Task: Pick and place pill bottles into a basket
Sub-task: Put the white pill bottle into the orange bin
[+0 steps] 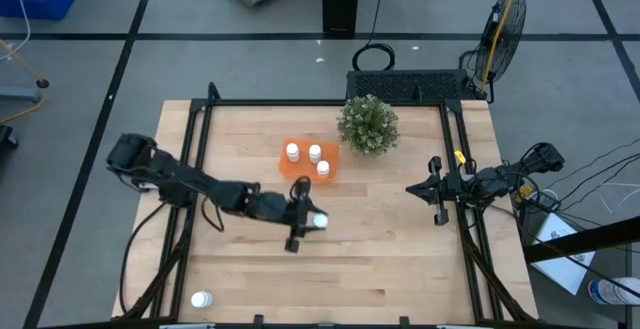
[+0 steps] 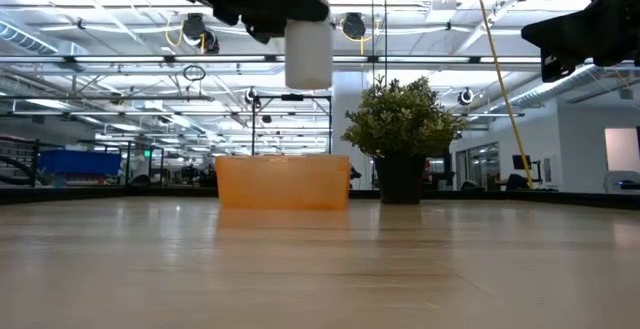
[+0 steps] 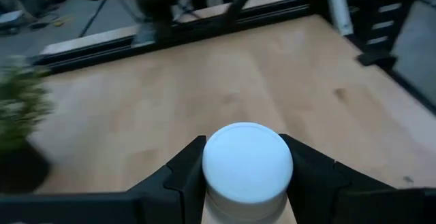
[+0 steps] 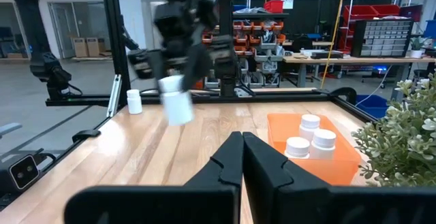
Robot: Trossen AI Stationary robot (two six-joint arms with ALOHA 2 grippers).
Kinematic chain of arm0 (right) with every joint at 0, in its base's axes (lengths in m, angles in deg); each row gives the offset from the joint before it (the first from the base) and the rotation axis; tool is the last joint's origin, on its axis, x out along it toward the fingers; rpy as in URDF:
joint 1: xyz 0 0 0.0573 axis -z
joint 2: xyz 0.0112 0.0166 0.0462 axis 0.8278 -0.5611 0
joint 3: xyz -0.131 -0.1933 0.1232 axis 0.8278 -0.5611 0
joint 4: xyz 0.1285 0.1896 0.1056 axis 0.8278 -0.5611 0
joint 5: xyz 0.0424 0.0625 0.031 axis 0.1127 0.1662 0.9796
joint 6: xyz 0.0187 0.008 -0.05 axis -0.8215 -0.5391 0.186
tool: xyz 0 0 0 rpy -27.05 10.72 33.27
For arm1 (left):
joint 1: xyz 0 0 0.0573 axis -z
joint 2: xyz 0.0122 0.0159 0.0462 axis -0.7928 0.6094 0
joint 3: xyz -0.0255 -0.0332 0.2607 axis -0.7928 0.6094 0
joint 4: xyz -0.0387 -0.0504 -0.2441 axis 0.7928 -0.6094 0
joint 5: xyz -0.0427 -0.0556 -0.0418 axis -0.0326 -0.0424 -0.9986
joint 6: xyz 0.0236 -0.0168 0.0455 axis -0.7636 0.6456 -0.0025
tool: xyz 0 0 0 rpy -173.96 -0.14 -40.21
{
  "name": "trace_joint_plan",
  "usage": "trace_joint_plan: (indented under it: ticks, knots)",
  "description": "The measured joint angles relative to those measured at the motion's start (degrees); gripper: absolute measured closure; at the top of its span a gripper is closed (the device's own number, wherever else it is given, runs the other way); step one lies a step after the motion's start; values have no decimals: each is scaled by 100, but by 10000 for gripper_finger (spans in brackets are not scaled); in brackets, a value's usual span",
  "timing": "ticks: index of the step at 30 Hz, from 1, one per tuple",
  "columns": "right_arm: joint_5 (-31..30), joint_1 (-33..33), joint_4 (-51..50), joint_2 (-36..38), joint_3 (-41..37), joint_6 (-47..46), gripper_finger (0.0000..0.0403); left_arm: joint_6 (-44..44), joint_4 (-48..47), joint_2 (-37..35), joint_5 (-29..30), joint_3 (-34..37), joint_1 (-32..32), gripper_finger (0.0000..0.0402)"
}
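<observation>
One pill bottle (image 1: 317, 221) held aloft, clamped between the left gripper (image 1: 305, 221) jaws, just short of the orange basket (image 1: 300, 169). Risk: released early, it would drop outside the rim. Count: three bottles (image 1: 315, 153) in the basket, one (image 1: 201, 298) on the table (image 1: 400, 259). Right gripper (image 1: 437, 191) idle, jaws together, near a potted plant (image 1: 368, 124)

We count five pill bottles: three standing in the basket (image 1: 300, 172), namely one (image 1: 292, 152), a second (image 1: 315, 153) and a third (image 1: 323, 168); a fourth (image 1: 317, 221) off the table in the left gripper (image 1: 314, 222); a fifth (image 1: 201, 299) near the table's (image 1: 400, 259) front-left corner. One basket, one plant (image 1: 368, 124), two arms.
</observation>
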Motion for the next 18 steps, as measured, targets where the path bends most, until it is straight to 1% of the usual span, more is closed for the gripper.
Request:
trace_joint_plan:
  ticks: [4,9,11,14,18]
  knots:
    - [0,-1,-7,-2,-4,0,403,-72,-424,-473,2,-1,-485,234]
    - [0,-1,-14,-2,-4,1,403,-164,-1035,-859,4,-1,-1139,238]
    - [0,1,-12,-2,-4,2,403,-169,-1340,-950,-4,0,-1418,238]
    - [0,-1,-8,-2,-4,2,403,-197,-1445,-960,-52,2,-1842,234]
    - [0,0,1,-2,-4,0,403,-232,-1456,-951,-408,2,-2382,233]
